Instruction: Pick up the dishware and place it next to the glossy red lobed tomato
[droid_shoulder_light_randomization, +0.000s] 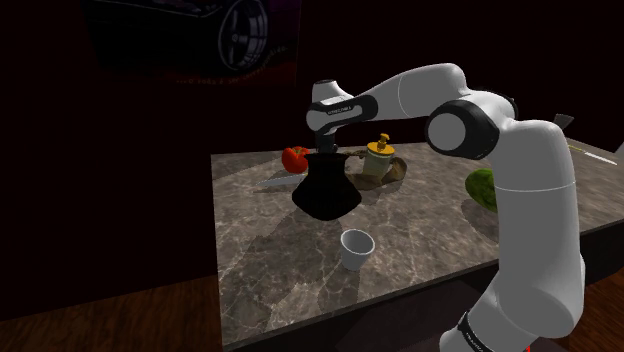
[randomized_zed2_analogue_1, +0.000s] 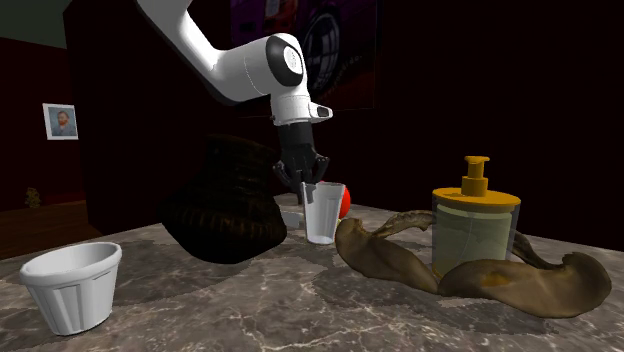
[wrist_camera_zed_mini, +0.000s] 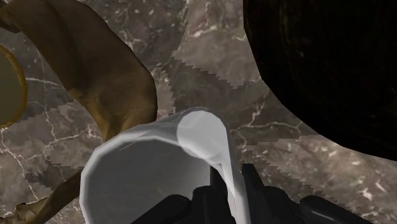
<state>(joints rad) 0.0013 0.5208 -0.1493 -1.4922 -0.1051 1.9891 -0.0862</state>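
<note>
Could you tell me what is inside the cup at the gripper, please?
The cup looks empty: its pale walls and bottom show bare. One finger of the gripper reaches inside over the rim and covers a strip of wall.

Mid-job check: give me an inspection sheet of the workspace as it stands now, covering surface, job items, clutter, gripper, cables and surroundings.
Surface: dark marbled counter.
Job's things: pale cup, clasped at its rim; cannot tell whether it is lifted. The red tomato sits just behind it in the second exterior view.
Clutter: black bulbous object, white ribbed cup, pump dispenser, brown twisted piece, green rounded object.
Gripper: gripper shut on the cup's wall, one finger inside.
Cables: nothing seen.
Surroundings: car poster, small framed portrait, wooden floor.
</note>
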